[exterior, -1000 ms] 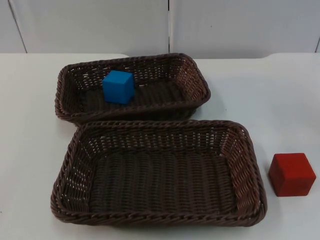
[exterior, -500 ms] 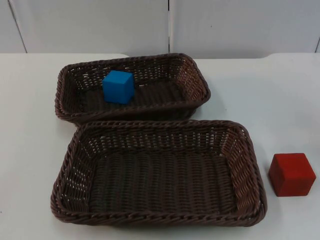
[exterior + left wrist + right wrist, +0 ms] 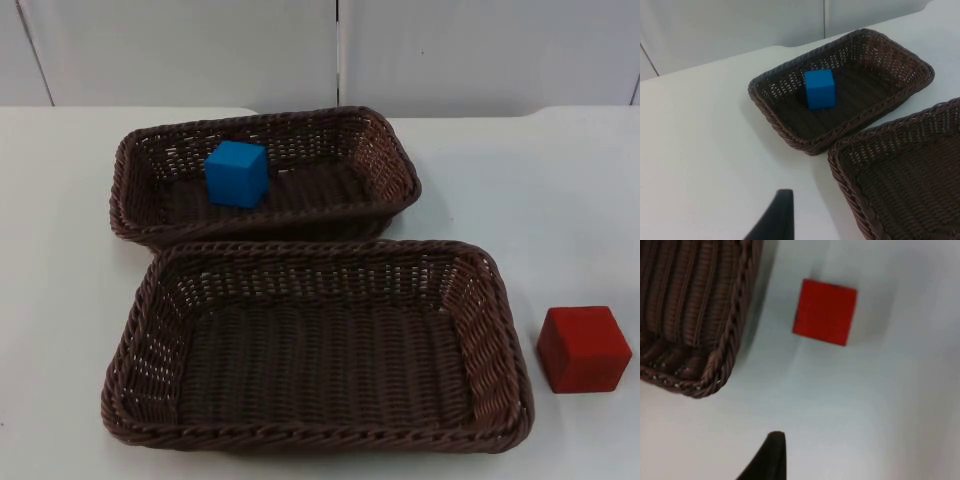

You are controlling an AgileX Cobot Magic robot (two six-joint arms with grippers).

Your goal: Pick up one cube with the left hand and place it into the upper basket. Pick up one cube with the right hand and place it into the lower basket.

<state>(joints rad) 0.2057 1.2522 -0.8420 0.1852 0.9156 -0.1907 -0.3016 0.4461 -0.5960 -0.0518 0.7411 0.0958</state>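
A blue cube (image 3: pixel 238 173) (image 3: pixel 819 88) lies inside the upper basket (image 3: pixel 390 160) (image 3: pixel 775 112), towards its left half. The lower basket (image 3: pixel 495 330) (image 3: pixel 850 165) (image 3: pixel 715 370) holds nothing. On the bare table just right of it sits a red cube (image 3: pixel 583 348) (image 3: pixel 825 311). My left gripper (image 3: pixel 774 220) hangs high over the table left of the baskets, well apart from the blue cube. My right gripper (image 3: pixel 767 457) hovers over the table with the red cube a short way ahead of it and touches nothing.
The two brown wicker baskets stand close together in the middle of the white table (image 3: pixel 60 280). A grey partition wall (image 3: pixel 200 50) closes the far edge. Bare table lies left of the baskets and around the red cube.
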